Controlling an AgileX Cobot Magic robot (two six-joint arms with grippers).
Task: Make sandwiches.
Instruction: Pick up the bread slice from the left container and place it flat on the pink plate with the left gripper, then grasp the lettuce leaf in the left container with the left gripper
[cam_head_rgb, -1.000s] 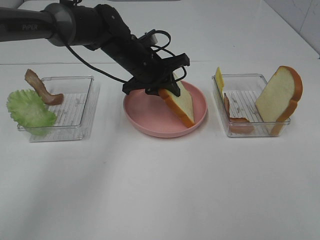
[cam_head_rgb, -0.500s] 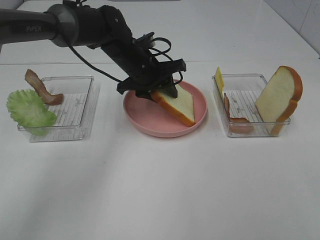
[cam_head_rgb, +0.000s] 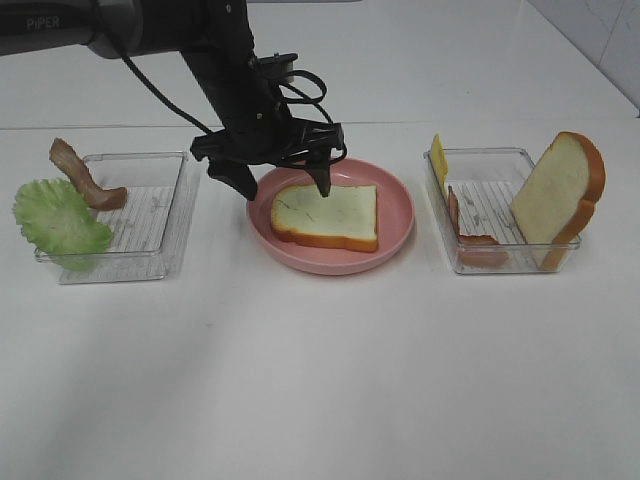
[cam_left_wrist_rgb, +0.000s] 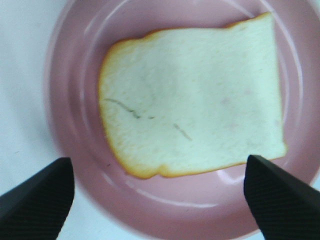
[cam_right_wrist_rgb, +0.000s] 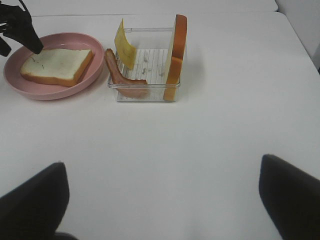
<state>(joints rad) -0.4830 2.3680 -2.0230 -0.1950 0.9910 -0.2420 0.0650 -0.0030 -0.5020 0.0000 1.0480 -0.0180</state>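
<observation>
The left gripper (cam_head_rgb: 285, 182) hung above the plate in the upper middle of the overhead frame, jaws spread wide and holding nothing. Below it the bread slice (cam_head_rgb: 326, 214) lay flat in the pink plate (cam_head_rgb: 398, 232) at the frame's centre. In the left wrist view one fingertip stood off to the left of the slice, the other over its lower right edge.

At the right of the frame, the right tray (cam_head_rgb: 500, 262) held a second bread slice (cam_head_rgb: 560, 195) on edge, a cheese slice (cam_head_rgb: 439, 160) and a bacon strip (cam_head_rgb: 470, 240). At the left, lettuce (cam_head_rgb: 60, 220) and another bacon strip (cam_head_rgb: 85, 175) hung over the left tray (cam_head_rgb: 160, 205). The right gripper (cam_right_wrist_rgb: 160, 205) waited over bare table, jaws fully apart.

The base slice looked placed. The release would best end with a straight lift, so neither fingertip drags the crust, before a filling is fetched.

A second before, the slice had stood tilted on edge, pinched in the left jaws. Half a second before, it leaned lower. By this moment it was flat and released, and the gripper had shifted toward the frame's left.
</observation>
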